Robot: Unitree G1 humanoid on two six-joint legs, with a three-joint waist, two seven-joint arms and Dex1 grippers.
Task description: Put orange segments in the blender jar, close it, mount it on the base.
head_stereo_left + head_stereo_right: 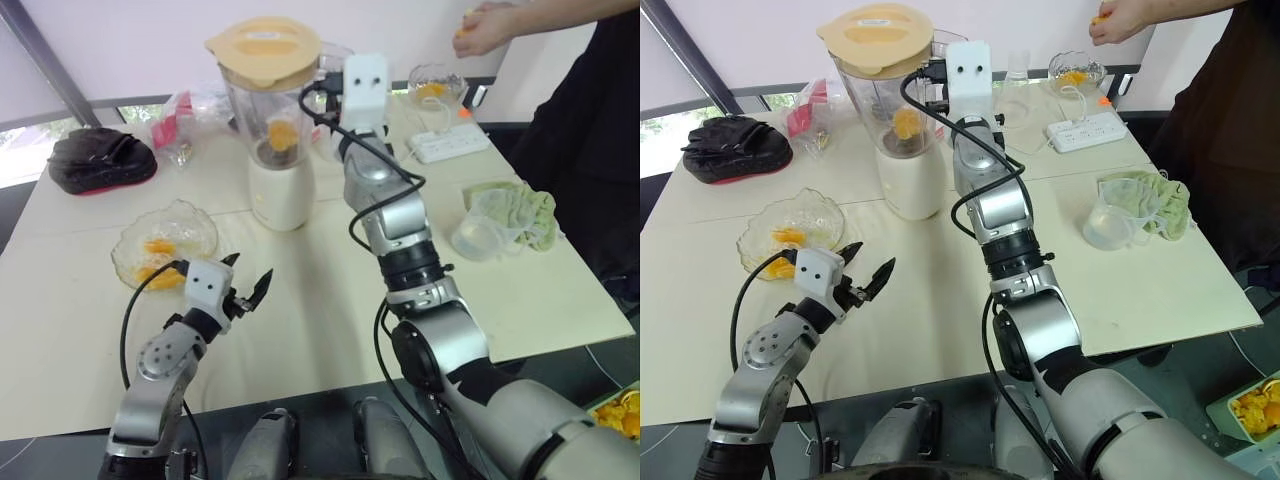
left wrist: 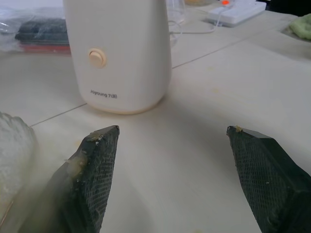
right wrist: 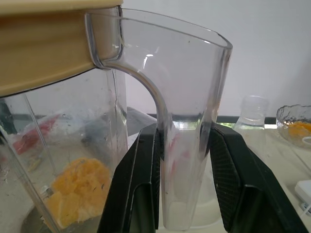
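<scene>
Handle (image 3: 189, 87) of the blender jar (image 1: 268, 115) sits clamped in the right claw (image 3: 183, 133). Left claw (image 2: 171, 130) hangs wide open over the bench (image 1: 320, 310), empty.

arms (image 1: 400, 225): silver-grey, rounded segments | wrist housings (image 1: 365, 85): white, boxy | cables (image 1: 124, 330): black, looping | pincer fingers (image 2: 95, 174): black, mesh-textured, wedge-tipped

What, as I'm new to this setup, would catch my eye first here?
The blender jar, lid on and orange pieces inside, stands on the white base mid-table, with the right hand clamped on its handle. Nearer, the left hand hangs open beside a glass bowl of orange segments.
</scene>
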